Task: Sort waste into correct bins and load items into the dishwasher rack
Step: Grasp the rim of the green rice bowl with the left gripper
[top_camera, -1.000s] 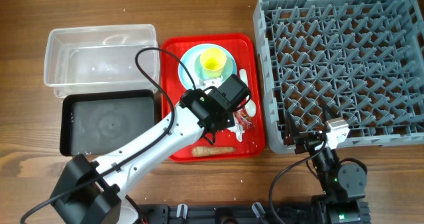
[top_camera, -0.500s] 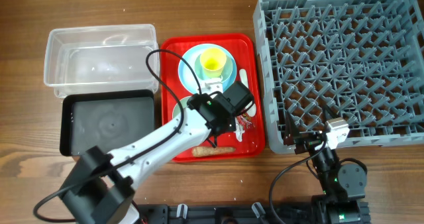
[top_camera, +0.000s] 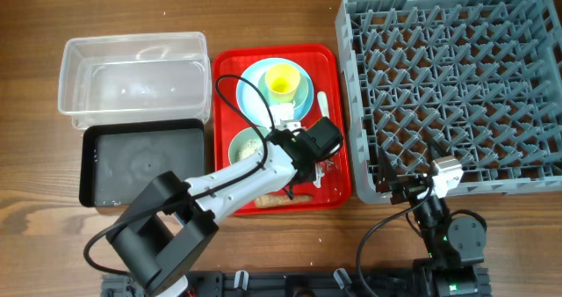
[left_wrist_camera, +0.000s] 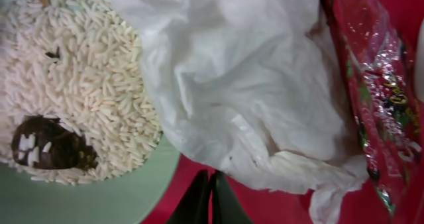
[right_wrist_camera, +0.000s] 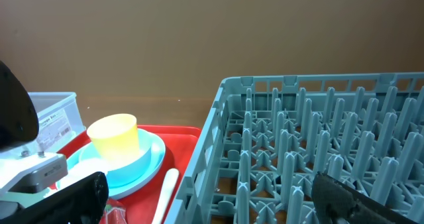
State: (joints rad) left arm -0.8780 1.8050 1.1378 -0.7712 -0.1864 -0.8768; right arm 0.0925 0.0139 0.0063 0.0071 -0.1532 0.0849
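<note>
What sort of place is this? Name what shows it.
Likely a lab mock-up of a canteen dish-return station: grey dishwasher rack, red tray of used dishes, clear tub and black tray for waste.

The crumpled white tissue (left_wrist_camera: 232,85) is thin, matt, creased paper; the small red snack wrapper (left_wrist_camera: 374,98) is glossy, crinkled film. The white rice-like grains (left_wrist_camera: 86,85) look dull. The large grey dishwasher rack (top_camera: 448,86) is smooth plastic.
</note>
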